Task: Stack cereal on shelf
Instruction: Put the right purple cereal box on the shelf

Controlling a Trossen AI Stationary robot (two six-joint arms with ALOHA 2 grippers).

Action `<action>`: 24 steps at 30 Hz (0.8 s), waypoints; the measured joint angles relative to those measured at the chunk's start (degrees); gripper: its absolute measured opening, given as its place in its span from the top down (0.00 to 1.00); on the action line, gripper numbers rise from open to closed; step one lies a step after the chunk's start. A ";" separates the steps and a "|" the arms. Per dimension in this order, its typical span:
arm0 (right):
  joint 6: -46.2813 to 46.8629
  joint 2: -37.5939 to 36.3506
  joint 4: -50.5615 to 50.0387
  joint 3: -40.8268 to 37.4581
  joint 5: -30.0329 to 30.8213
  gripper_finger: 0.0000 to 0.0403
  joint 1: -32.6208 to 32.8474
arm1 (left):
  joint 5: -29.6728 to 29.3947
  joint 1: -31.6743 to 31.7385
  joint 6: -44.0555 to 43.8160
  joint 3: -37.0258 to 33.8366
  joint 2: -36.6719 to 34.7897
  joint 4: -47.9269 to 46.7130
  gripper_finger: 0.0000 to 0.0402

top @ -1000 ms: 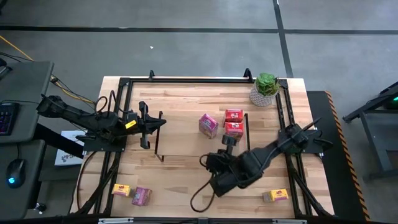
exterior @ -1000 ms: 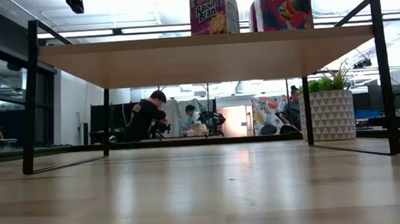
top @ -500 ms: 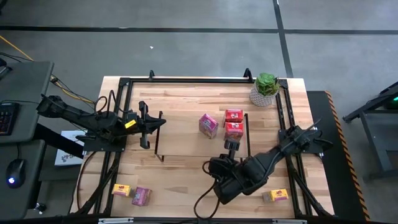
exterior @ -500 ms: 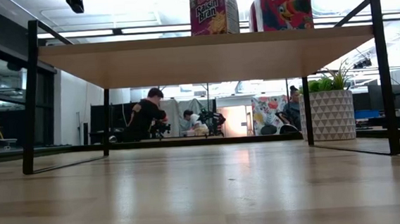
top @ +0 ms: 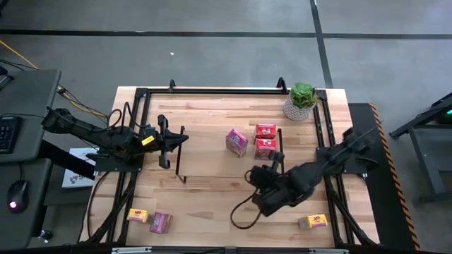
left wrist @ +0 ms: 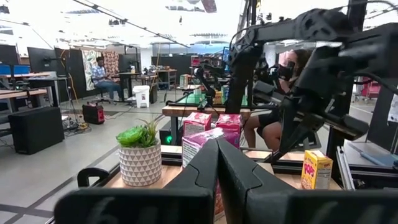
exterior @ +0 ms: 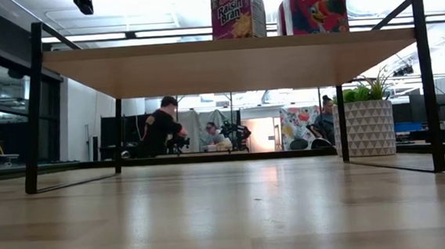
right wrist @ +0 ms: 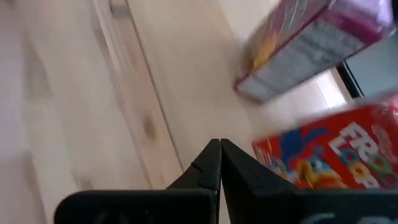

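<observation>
Right hand (top: pixel 270 169) clenched, empty, close beside red cereal boxes (top: pixel 265 139) on shelf (top: pixel 212 152); a careless swing could topple them. Left hand (top: pixel 185 137) clenched, idle.

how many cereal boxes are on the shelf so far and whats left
Three boxes stand on the shelf: a magenta box and two red boxes. Nothing is in hand: the right end effector is shut and empty beside the red boxes, and the left end effector waits shut at the shelf's left end. Left on the table: a yellow box, a magenta box and another yellow box.
</observation>
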 joint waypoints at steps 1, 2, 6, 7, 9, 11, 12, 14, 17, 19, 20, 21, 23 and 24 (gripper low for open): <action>-0.81 -2.40 5.17 -3.94 1.51 1.00 0.23 | 0.00 0.00 0.00 0.01 0.01 0.17 1.00; -2.07 -4.78 11.26 -8.00 2.65 1.00 0.30 | 0.00 0.00 0.00 0.00 0.01 0.31 1.00; -8.60 -11.27 38.58 -24.23 -0.33 1.00 -1.09 | 0.00 0.00 0.02 0.00 0.01 0.54 1.00; -10.02 -11.83 44.82 -27.36 -1.18 1.00 -1.78 | 0.00 0.00 0.02 0.00 0.01 0.52 1.00; -13.35 -11.96 55.34 -31.39 -1.55 1.00 -2.93 | 0.00 0.00 0.04 0.00 0.01 0.53 1.00; -16.56 -10.93 61.76 -32.65 -1.10 1.00 -3.95 | 0.00 0.00 0.04 0.00 0.00 0.56 1.00; -17.69 -10.06 63.39 -32.53 -0.55 1.00 -4.44 | 0.00 0.00 0.04 0.00 0.01 0.55 1.00; -18.25 -7.90 62.50 -30.64 2.62 1.00 -4.89 | 0.00 0.00 0.11 0.00 0.01 0.60 1.00; -18.43 -4.62 60.38 -25.10 9.46 1.00 -5.15 | 0.00 0.00 0.81 0.00 -0.01 0.56 1.00; -18.34 -2.08 57.47 -20.97 13.20 1.00 -5.06 | 0.00 0.00 0.96 0.00 -0.01 0.54 1.00; -17.95 -0.78 55.46 -19.06 14.60 1.00 -4.90 | 0.00 0.00 0.96 0.00 0.01 0.52 1.00; -17.47 0.47 53.19 -17.27 15.69 1.00 -4.75 | 0.00 0.00 0.96 0.00 0.00 0.53 1.00; -15.16 2.53 48.93 -13.91 17.40 1.00 -4.65 | 0.00 0.00 0.96 0.00 -0.01 0.40 1.00; -13.65 3.34 46.77 -12.52 18.08 1.00 -4.60 | 0.00 0.00 0.96 0.00 -0.01 0.41 1.00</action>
